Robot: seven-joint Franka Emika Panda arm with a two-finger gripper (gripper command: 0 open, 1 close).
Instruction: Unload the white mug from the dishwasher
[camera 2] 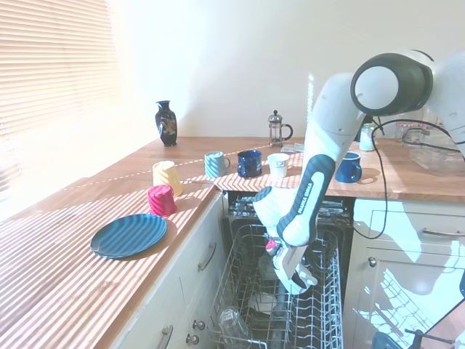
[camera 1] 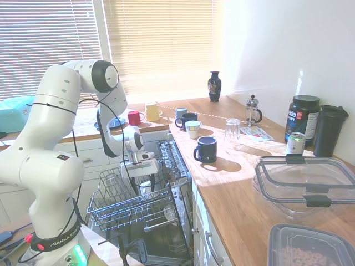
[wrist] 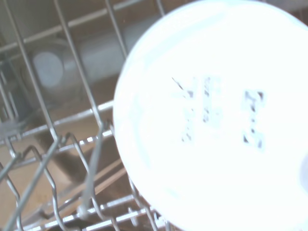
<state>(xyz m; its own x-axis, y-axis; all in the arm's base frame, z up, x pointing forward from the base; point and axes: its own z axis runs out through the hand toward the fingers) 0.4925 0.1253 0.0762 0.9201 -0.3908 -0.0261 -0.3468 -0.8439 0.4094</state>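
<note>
Gripper (camera 1: 141, 166) is hanging low over the dishwasher (camera 1: 138, 208) rack, w/ the white mug (wrist: 216, 115) sitting upside down right under it, base filling the wrist view. Fingers: wide apart. Risk, imo: glazed base is giving little to grip, so mug could be slipping or snagging on rack wires coming up. An upturned clear glass (camera 1: 112, 183) is standing nearby in the rack. Dark blue mug (camera 1: 206, 149) and others are crowding the table (camera 1: 244, 188).
</note>
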